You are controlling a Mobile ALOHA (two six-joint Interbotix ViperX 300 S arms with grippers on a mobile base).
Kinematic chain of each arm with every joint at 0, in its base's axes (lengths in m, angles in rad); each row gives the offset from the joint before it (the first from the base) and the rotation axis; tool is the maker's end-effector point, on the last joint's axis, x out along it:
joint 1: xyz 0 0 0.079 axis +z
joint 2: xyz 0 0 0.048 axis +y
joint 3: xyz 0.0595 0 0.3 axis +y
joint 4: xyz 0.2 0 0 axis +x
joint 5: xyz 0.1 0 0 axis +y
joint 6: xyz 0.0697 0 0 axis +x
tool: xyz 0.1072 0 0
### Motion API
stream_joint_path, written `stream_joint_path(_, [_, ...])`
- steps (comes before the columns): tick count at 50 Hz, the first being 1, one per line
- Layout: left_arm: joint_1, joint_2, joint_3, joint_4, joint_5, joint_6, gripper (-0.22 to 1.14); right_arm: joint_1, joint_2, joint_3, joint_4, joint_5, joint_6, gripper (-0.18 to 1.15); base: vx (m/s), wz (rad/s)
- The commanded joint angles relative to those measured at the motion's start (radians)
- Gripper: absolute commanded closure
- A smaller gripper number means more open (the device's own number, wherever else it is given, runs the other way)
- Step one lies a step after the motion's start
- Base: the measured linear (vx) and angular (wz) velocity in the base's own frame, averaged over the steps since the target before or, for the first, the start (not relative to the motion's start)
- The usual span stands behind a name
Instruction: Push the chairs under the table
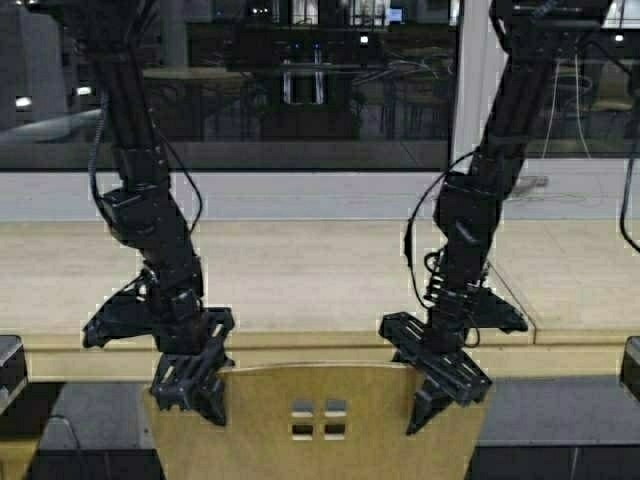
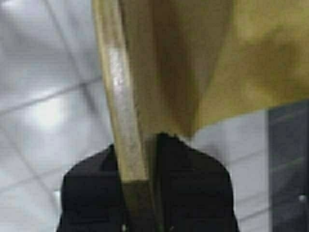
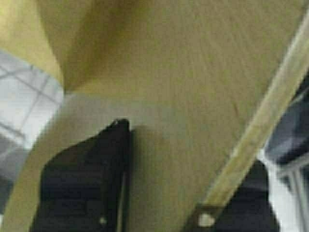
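Note:
One tan-yellow chair (image 1: 320, 425), with four small square cutouts in its curved back, stands at the bottom centre, facing away from the table (image 1: 300, 275). The table's thick front edge runs just beyond the chair's back. My left gripper (image 1: 195, 388) is shut on the back's top left edge. In the left wrist view the plywood edge (image 2: 126, 145) runs between the black fingers (image 2: 193, 188). My right gripper (image 1: 440, 390) straddles the top right edge. In the right wrist view one finger (image 3: 89, 183) lies on the chair's face (image 3: 193, 96), the other behind its edge. The seat and legs are hidden in the high view.
A window wall with a white post (image 1: 478, 80) stands behind the table. Dark objects sit at the left (image 1: 10, 365) and right (image 1: 630, 370) edges of the high view. Grey tiled floor (image 2: 43, 111) shows below the chair in the left wrist view.

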Motion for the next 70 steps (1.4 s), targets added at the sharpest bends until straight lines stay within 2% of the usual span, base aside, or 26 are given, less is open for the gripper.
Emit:
stream_joint_path(1, [-0.006,-0.046,-0.029,0.015,-0.011,0.055,0.89,0.015,-0.048,-0.005,-0.017,-0.018,-0.12,0.93,0.22,-0.02])
stream_joint_path(29, [-0.006,-0.064,-0.021,0.015,-0.008,0.06,0.88,0.021,-0.038,0.015,-0.017,-0.044,-0.121,0.93,0.19,0.01])
stream_joint_path(36, [-0.006,-0.072,-0.008,0.018,0.0,0.063,0.82,0.021,-0.04,0.02,-0.015,-0.046,-0.123,0.89,0.12,0.02])
stream_joint_path(40, [-0.006,-0.072,-0.003,0.028,0.002,0.074,0.7,0.021,-0.041,0.017,-0.017,-0.035,-0.127,0.78,0.08,0.01])
stream_joint_path(49, [-0.009,-0.077,0.008,0.029,0.023,0.087,0.24,0.021,-0.063,0.031,-0.015,-0.029,-0.132,0.25,0.05,-0.01])
stream_joint_path(53, [-0.011,-0.084,0.009,0.029,0.035,0.087,0.08,0.02,-0.067,0.029,-0.015,-0.023,-0.124,0.1,0.01,0.0])
stream_joint_path(57, [-0.011,-0.092,0.008,0.029,0.038,0.087,0.01,0.021,-0.071,0.031,-0.014,-0.008,-0.118,0.08,0.0,0.0])
stream_joint_path(70, [-0.011,-0.206,0.081,0.025,0.109,0.072,0.01,0.011,-0.181,0.104,-0.014,0.057,-0.067,0.08,0.0,0.0])
